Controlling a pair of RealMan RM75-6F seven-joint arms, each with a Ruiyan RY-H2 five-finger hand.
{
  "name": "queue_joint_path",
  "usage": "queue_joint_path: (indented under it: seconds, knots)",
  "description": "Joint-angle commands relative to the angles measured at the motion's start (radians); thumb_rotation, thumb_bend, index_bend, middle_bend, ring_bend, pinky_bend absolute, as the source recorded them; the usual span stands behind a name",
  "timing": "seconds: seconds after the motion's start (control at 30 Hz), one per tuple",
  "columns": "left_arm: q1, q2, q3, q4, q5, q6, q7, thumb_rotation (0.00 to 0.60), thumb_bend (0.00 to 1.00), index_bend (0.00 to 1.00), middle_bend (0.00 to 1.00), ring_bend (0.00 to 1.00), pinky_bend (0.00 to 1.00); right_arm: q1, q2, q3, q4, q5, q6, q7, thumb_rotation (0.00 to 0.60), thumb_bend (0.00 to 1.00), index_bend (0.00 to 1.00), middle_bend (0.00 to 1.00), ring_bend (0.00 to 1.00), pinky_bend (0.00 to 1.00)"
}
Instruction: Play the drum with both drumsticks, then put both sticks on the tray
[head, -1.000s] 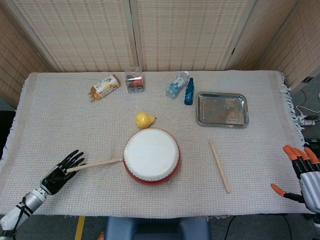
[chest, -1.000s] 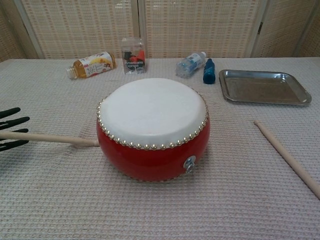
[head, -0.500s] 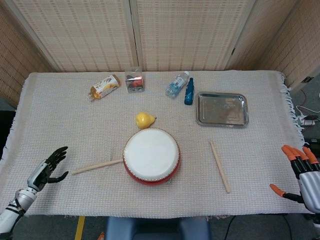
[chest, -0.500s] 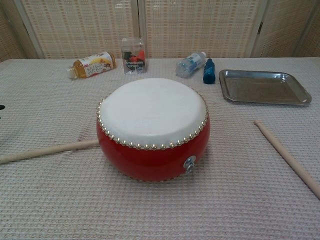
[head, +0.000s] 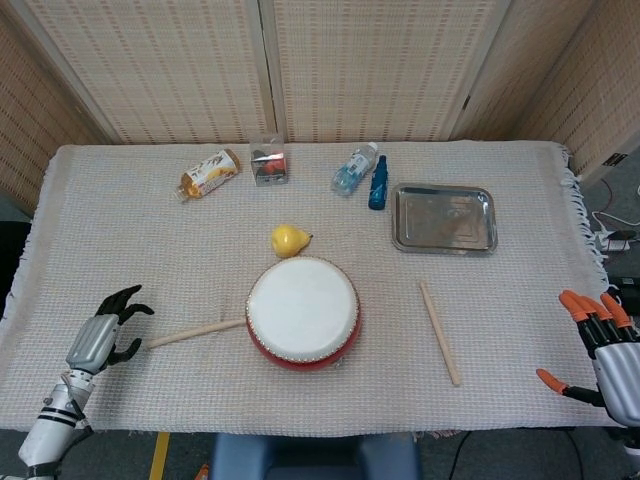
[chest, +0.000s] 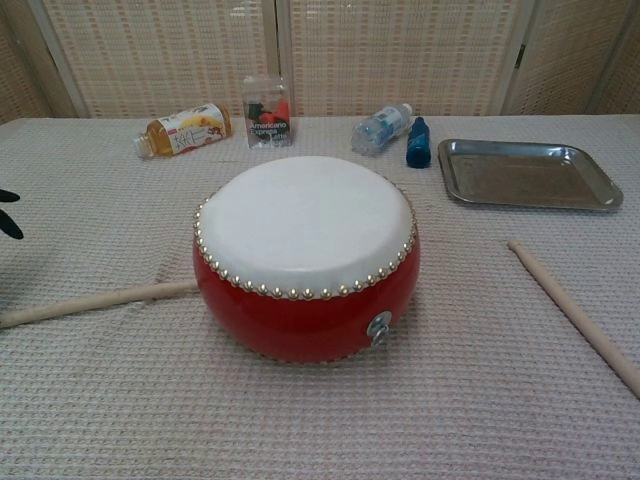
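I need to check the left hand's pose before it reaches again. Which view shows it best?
The head view: the left hand shows whole, fingers apart, holding nothing, just left of the left drumstick. The chest view catches only dark fingertips at its left edge.

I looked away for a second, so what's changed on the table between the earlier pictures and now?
The left hand let go of the left drumstick, turned almost in place, and now sits open just off its end. That stick's outer end swung slightly nearer the robot. The right hand, right drumstick, drum and tray stayed put.
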Motion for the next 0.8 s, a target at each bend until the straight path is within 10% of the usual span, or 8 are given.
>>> queue_joint_path:
  seconds: [0.03, 0.8]
  knots:
    - [-0.016, -0.087, -0.057, -0.077, -0.084, -0.015, 0.225, 0.600, 0.35, 0.36, 0.03, 0.00, 0.00, -0.002, 0.000, -0.001, 0.002, 0.002, 0.001, 0.002, 0.503, 0.14, 0.00, 0.07, 0.00, 0.02]
    - [-0.007, -0.193, -0.091, -0.020, -0.245, -0.099, 0.456, 0.600, 0.35, 0.33, 0.03, 0.00, 0.00, 0.000, -0.003, -0.004, 0.003, 0.005, -0.008, -0.001, 0.502, 0.14, 0.00, 0.07, 0.00, 0.02]
